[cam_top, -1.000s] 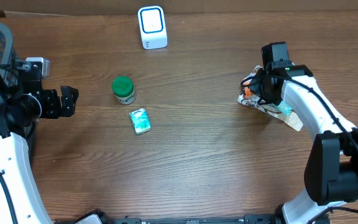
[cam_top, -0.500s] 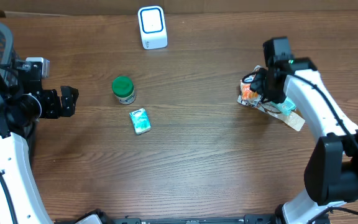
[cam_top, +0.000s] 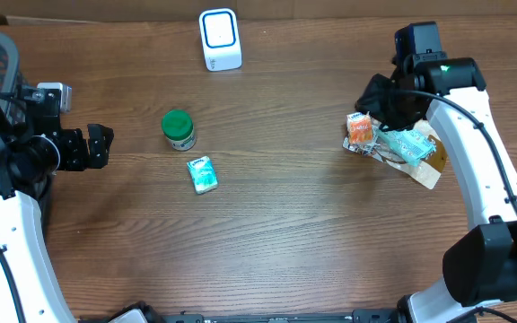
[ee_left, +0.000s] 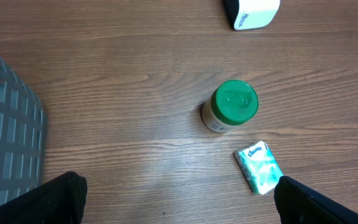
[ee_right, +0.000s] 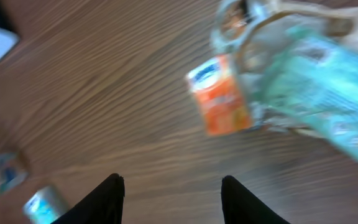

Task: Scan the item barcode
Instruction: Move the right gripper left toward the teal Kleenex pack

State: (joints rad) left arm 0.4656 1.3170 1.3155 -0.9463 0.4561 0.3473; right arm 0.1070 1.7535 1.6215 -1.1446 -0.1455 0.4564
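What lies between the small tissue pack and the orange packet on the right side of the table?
Nothing. In the overhead view, only bare wooden tabletop runs from the tissue pack to the orange packet.

Mock shop checkout (a lab bench): scanner [cam_top: 220,39], packaged goods [cam_top: 202,174], wood table [cam_top: 276,242].
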